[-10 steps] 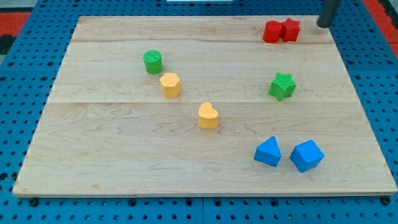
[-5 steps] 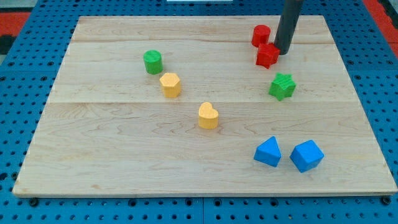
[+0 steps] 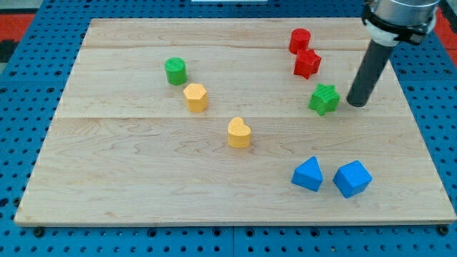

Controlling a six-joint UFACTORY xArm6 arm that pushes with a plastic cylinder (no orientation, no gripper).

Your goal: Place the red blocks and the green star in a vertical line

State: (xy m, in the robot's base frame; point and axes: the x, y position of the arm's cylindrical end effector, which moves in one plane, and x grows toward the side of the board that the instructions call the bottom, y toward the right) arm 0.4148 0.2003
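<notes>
A red cylinder-like block point(image 3: 300, 40) sits near the view's top right. A red star point(image 3: 307, 63) lies just below it, a little to the right, touching or nearly touching it. The green star point(image 3: 324, 98) lies below the red star, slightly to the right. The three form a rough line slanting down and to the right. My tip point(image 3: 355, 103) rests on the board just right of the green star, a small gap apart.
A green cylinder point(image 3: 175, 71) and a yellow hexagon-like block point(image 3: 195, 96) stand at upper left of centre. A yellow heart point(image 3: 239, 133) is mid-board. Two blue blocks point(image 3: 308, 174) point(image 3: 352, 178) lie at lower right. The wooden board's right edge point(image 3: 421, 128) is near my tip.
My tip came in from the top right corner, pushed the red star down and left below the other red block, then moved down and right to beside the green star.
</notes>
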